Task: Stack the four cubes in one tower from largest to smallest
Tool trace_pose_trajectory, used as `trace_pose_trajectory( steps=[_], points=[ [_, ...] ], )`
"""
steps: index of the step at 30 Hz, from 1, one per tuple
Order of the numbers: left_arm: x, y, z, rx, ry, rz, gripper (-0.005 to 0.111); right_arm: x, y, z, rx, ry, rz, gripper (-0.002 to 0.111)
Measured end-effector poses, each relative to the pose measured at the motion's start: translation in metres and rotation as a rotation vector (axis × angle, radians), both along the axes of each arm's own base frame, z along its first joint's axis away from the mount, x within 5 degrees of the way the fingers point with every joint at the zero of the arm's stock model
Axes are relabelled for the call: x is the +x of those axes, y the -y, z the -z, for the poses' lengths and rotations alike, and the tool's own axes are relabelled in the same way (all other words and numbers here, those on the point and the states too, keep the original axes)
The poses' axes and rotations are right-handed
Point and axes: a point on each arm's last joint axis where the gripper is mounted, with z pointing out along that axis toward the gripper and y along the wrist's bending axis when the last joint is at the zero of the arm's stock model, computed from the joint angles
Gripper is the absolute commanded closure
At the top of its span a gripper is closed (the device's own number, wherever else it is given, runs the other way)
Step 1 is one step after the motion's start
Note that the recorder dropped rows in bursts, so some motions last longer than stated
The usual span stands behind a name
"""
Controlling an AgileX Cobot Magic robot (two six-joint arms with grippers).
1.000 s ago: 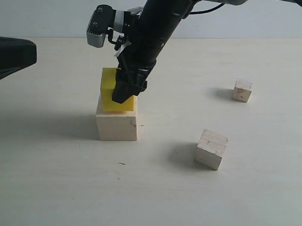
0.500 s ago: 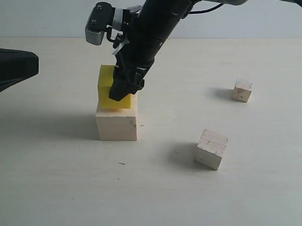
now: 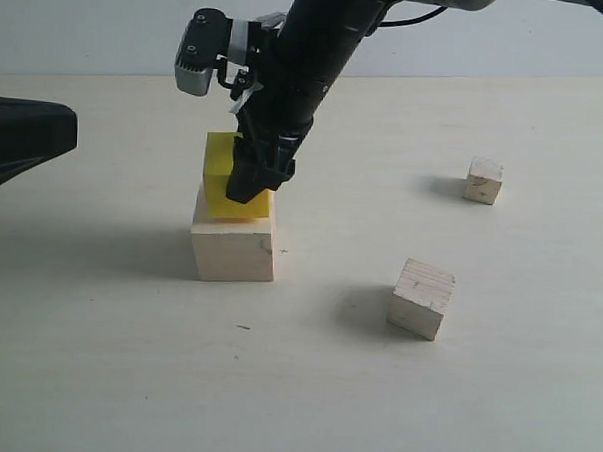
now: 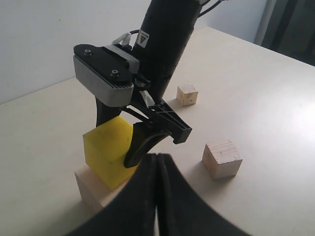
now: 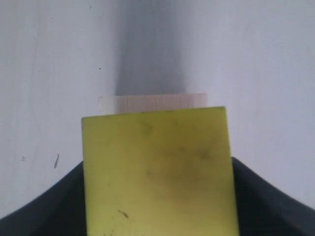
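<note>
My right gripper (image 3: pixel 239 181) is shut on the bright yellow cube (image 3: pixel 218 172), its fingers (image 5: pixel 268 196) on two opposite sides. The yellow cube (image 5: pixel 157 172) is held just above the large pale wooden cube (image 3: pixel 232 248), turned a little against it. The medium grained cube (image 3: pixel 420 297) lies alone to the right and nearer. The small cube (image 3: pixel 483 180) lies farther right, at the back. My left gripper (image 4: pixel 157 158) is shut on nothing and looks at the large cube from beside it.
The left arm's dark bulk (image 3: pixel 25 139) juts in at the left edge, level with the large cube. The pale tabletop (image 3: pixel 304 386) runs back to a white wall. The right arm (image 3: pixel 309 56) slants down from the upper middle.
The right gripper carried the yellow cube slightly left, then back right, ending near where it was a second ago. The other cubes have not moved.
</note>
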Motion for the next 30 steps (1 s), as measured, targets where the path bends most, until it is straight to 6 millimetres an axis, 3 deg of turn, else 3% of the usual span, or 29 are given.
trace_pose_trajectory(
  steps=[13, 24, 30],
  points=[
    [0.000, 0.000, 0.000, 0.003, 0.002, 0.001, 0.107, -0.002, -0.002, -0.001, 0.020, -0.030, 0.006, 0.051],
    [0.000, 0.000, 0.000, 0.003, 0.002, 0.001, 0.107, 0.000, -0.005, 0.013, 0.008, -0.055, 0.007, 0.051],
    [0.000, 0.000, 0.000, 0.003, 0.002, 0.001, 0.107, 0.000, -0.005, 0.013, 0.008, -0.055, 0.007, 0.036]
  ],
)
